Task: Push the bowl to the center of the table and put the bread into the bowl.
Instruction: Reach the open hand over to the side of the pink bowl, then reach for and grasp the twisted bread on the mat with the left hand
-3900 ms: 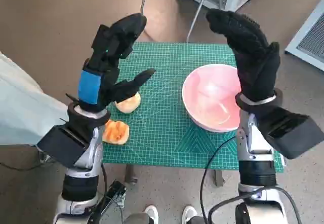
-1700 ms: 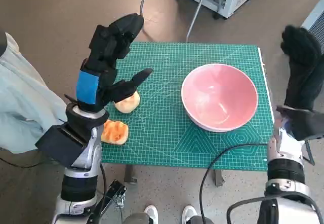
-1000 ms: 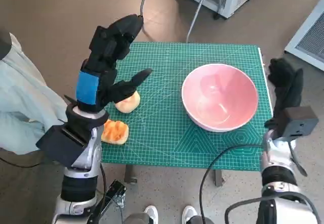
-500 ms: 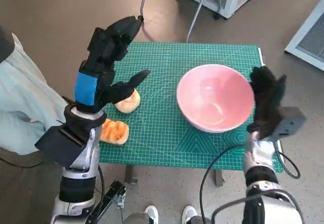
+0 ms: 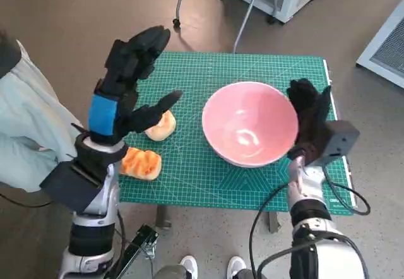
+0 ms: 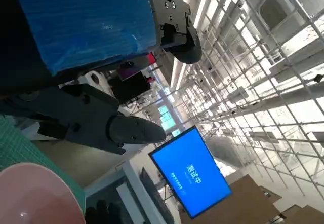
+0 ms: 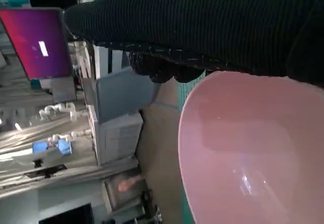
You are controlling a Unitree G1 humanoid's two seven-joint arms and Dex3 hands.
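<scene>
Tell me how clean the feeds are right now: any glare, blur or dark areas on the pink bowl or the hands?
Head view: sharp and evenly lit, a small glare spot inside the glossy pink bowl. Right wrist view: the black knitted glove of the right robot hand fills the top as a dark band; bowl close and slightly soft. Left wrist view: the blue-taped left robot hand blocks much; bright ceiling lights beyond.

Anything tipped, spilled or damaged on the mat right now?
Nothing stands out. The pink round bowl sits upright and empty on the green cutting mat; both bread pieces lie whole near the mat's left edge.

Bare mat [image 5: 189, 146] between bread [image 5: 159, 126] and bowl [image 5: 250, 124]
</scene>
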